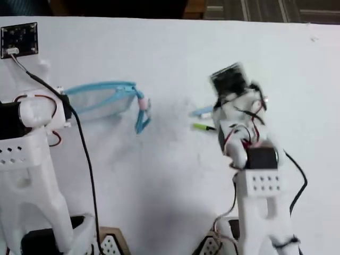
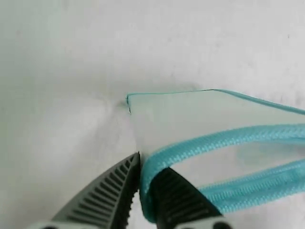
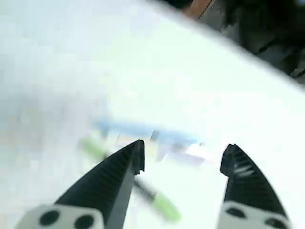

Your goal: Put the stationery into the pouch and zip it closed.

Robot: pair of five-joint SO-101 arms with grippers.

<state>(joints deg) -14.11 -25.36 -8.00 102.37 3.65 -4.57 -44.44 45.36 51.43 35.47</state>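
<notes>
Now L gripper (image 2: 146, 168) clamps pouch (image 2: 190, 119); R gripper (image 3: 185, 149) spread over pens (image 3: 164, 202).

The white table (image 1: 170, 186) carries a clear pouch (image 1: 103, 101) with a blue zipper and, well apart, a green pen (image 1: 203, 127) beside a blue pen (image 1: 202, 112).

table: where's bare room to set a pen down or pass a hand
Free: the table strip beyond the pouch and pens, and the wide patch between pouch and pens, down to the near edge. Crowded: around the right gripper over the pens, and at the left gripper on the pouch.
</notes>
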